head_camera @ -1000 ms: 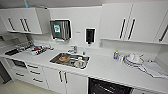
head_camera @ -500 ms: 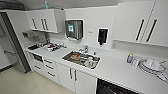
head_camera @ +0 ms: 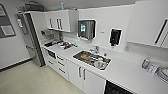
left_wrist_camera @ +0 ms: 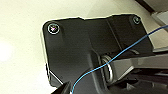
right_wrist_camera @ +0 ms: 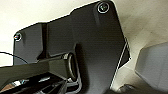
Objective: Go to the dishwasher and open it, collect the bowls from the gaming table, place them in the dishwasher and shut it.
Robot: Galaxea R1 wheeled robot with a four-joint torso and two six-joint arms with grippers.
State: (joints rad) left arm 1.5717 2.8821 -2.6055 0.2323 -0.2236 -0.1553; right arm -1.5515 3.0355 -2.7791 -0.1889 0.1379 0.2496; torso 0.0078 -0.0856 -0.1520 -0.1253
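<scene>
Dark racked dishwasher (head_camera: 116,88) open under long white bench (head_camera: 125,72), right of steel sink (head_camera: 92,59); jaws' state can't tell.

White kitchen: counter (head_camera: 120,72) with sink (head_camera: 92,59), wall cabinets (head_camera: 61,21), pale floor (head_camera: 27,80).

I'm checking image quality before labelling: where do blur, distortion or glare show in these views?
Head view: soft throughout, wide-angle bend tilting the wall cabinets and counter. Left wrist view: bright glare patch on the pale floor. Right wrist view: blurred, dark plate in shadow.
</scene>
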